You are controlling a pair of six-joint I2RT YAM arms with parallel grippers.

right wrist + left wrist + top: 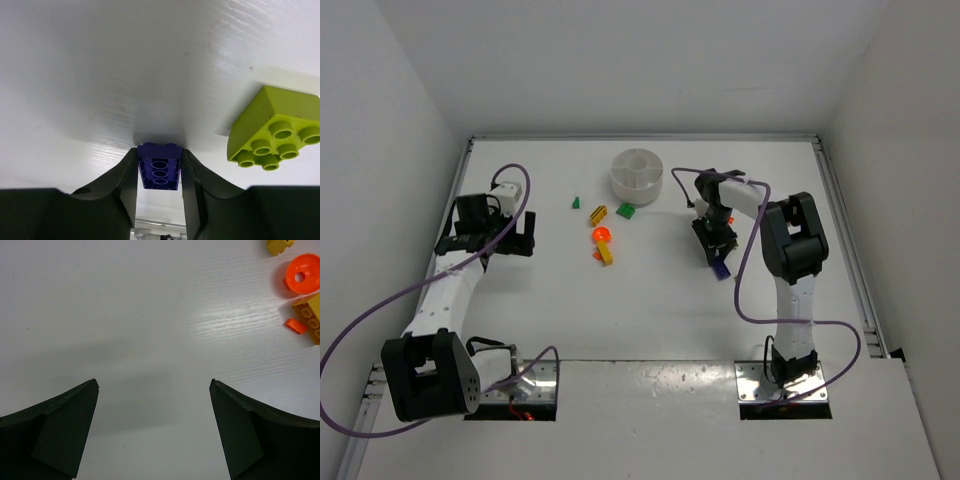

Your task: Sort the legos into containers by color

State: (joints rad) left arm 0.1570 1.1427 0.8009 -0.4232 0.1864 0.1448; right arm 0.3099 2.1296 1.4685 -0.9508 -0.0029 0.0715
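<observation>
My right gripper point(159, 151) is shut on a purple brick point(159, 170), low over the table; in the top view the gripper point(717, 254) holds that brick point(722, 269) right of centre. A lime brick point(272, 131) lies studs-up just beside it. My left gripper point(154, 385) is open and empty over bare table at the left point(525, 238). The white divided dish point(638, 175) stands at the back centre. Loose legos lie between the arms: a green bit point(576, 202), a yellow brick point(599, 212), a green brick point(626, 210), an orange-red round piece point(603, 236) and a yellow brick point(607, 256).
The left wrist view shows the orange round piece point(302, 274), a yellow brick point(311, 315), a small orange bit point(296, 326) and another yellow piece point(280, 245) at its far right. White walls enclose the table on three sides. Purple cables loop off both arms.
</observation>
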